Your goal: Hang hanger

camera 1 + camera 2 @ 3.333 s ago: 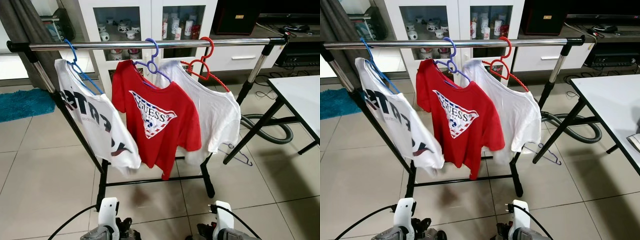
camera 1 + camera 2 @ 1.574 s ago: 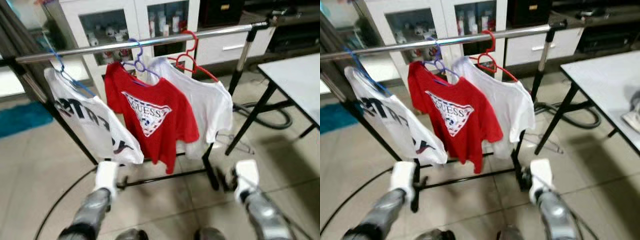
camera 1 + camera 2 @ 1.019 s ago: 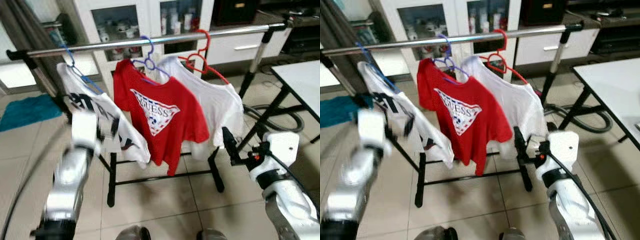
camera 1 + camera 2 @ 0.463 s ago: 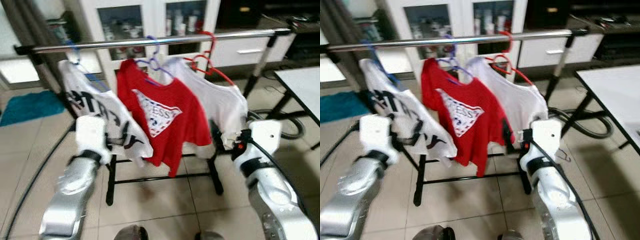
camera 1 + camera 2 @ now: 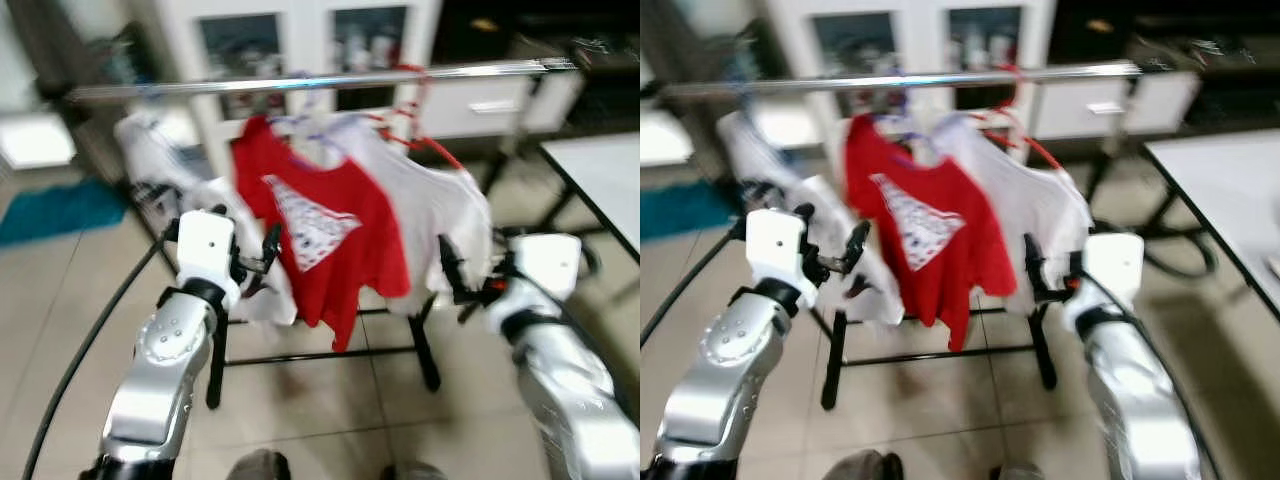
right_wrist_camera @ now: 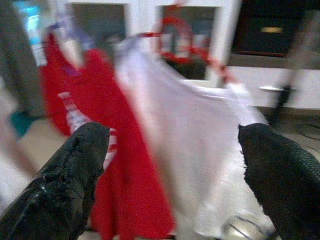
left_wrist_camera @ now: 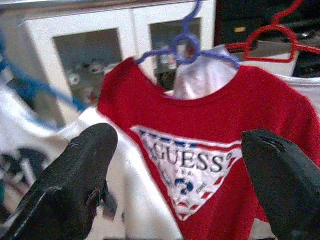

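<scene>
Rack of chrome spans the room, carrying three shirts: a white printed one, a red shirt on a purple hanger, a white shirt on a red hanger. Left gripper and right gripper are raised before the clothes, fingers spread wide, holding nothing.
</scene>
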Tool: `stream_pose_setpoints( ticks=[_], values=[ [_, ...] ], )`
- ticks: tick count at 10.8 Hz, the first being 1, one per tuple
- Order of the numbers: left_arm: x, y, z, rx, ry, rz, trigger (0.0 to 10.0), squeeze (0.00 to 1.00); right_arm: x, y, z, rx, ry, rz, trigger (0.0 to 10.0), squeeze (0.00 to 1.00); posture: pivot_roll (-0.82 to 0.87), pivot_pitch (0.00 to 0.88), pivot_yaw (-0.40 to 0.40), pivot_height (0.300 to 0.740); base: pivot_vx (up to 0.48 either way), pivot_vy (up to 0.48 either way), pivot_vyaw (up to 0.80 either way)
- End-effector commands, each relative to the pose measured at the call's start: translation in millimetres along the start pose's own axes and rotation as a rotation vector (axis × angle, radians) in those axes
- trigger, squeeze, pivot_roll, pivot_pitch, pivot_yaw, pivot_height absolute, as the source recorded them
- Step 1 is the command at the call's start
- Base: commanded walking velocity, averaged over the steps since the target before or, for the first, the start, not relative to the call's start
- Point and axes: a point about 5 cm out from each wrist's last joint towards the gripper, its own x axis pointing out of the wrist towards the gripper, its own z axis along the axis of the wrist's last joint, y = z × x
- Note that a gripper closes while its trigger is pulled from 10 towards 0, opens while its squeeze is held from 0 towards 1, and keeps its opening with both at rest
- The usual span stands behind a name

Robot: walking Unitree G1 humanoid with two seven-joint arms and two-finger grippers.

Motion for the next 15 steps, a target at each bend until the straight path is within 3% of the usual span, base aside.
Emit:
stream_pose_setpoints(
  ticks=[1, 3, 7, 9, 12, 13, 14, 15],
  values=[
    [-2.3, -1.7, 5.4, 0.026, 0.002, -0.018, 10.0, 0.00, 4.8, 9.6, 6.4, 0.011, -0.036, 0.072, 10.0, 0.00, -0.06, 0.000, 0.034, 0.740, 0.300, 0.000, 0.80],
    [-7.0, 1.3, -1.5, 0.070, 0.022, -0.043, 10.0, 0.00, 6.7, 16.4, 5.3, 0.046, -0.049, 0.095, 10.0, 0.00, -0.07, 0.000, 0.038, 0.740, 0.307, 0.000, 0.80],
    [-5.8, 6.4, 7.9, 0.066, -0.005, -0.033, 10.0, 0.00, 13.7, 29.2, 14.7, 0.082, -0.115, 0.170, 10.0, 0.00, -0.04, 0.000, 0.032, 0.740, 0.358, 0.000, 0.80],
    [-6.7, 5.2, 8.1, 0.074, 0.000, -0.045, 10.0, 0.00, 12.9, 37.6, 26.3, 0.111, -0.162, 0.250, 10.0, 0.00, -0.03, 0.000, 0.017, 0.740, 0.358, 0.000, 0.00],
    [-4.0, 6.3, 14.4, 0.078, -0.026, -0.041, 10.0, 0.00, 23.4, 38.1, 42.0, 0.134, -0.183, 0.241, 10.0, 0.00, -0.01, 0.000, -0.012, 0.740, 0.326, 0.000, 0.00],
    [-6.2, 5.9, 16.4, 0.041, -0.051, -0.050, 10.0, 0.00, 27.6, 37.1, 50.2, 0.107, -0.179, 0.276, 10.0, 0.00, 0.00, 0.000, -0.026, 0.740, 0.000, 0.000, 0.00],
    [-7.8, 4.2, 19.3, 0.066, -0.066, -0.087, 10.0, 0.00, 29.3, 39.2, 57.4, 0.114, -0.176, 0.360, 10.0, 0.00, 0.01, 0.000, -0.036, 0.740, 0.000, 0.000, 0.00],
    [-8.1, 4.8, 20.6, 0.100, -0.077, -0.102, 10.0, 0.00, 29.3, 41.1, 61.0, 0.120, -0.176, 0.407, 10.0, 0.86, 0.01, 0.000, -0.046, 0.740, 0.000, 0.000, 0.00]
  ],
)
